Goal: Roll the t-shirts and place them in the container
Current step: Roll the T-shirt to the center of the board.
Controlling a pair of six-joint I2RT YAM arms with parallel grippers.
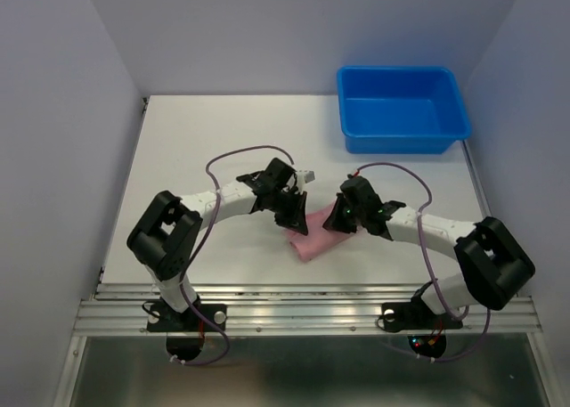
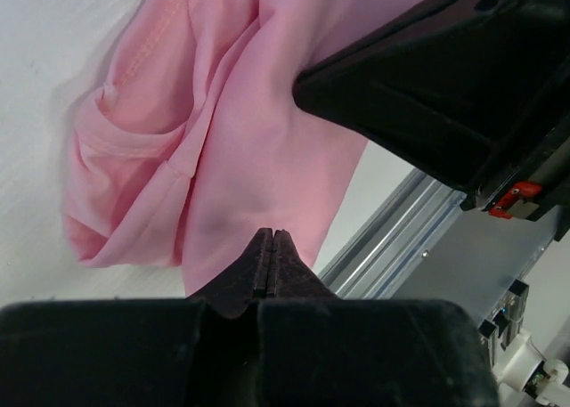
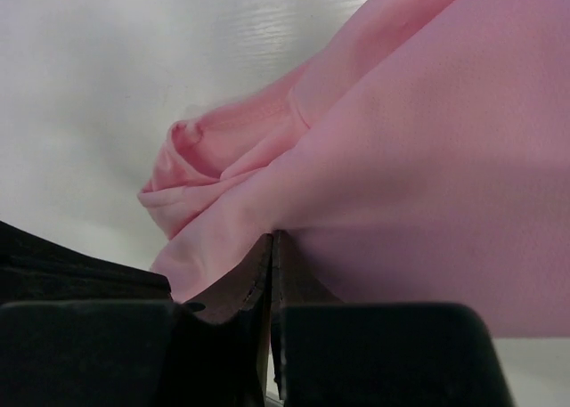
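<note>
The pink t-shirt (image 1: 307,240) lies bunched in a small heap on the white table, between my two grippers. My left gripper (image 1: 292,218) hangs over its left end. In the left wrist view the left gripper (image 2: 272,235) is shut, its tips against the t-shirt (image 2: 249,113), with no cloth showing between them. My right gripper (image 1: 340,220) is at the heap's right end. Seen from the right wrist, the right gripper (image 3: 272,238) is shut on a fold of the t-shirt (image 3: 427,158), which puckers into the tips. A rolled lump lies beyond them.
A blue plastic bin (image 1: 401,142) stands at the back right of the table. The metal rail (image 1: 312,293) of the near table edge runs just in front of the shirt. The right arm's black body (image 2: 445,86) is close beside the left gripper.
</note>
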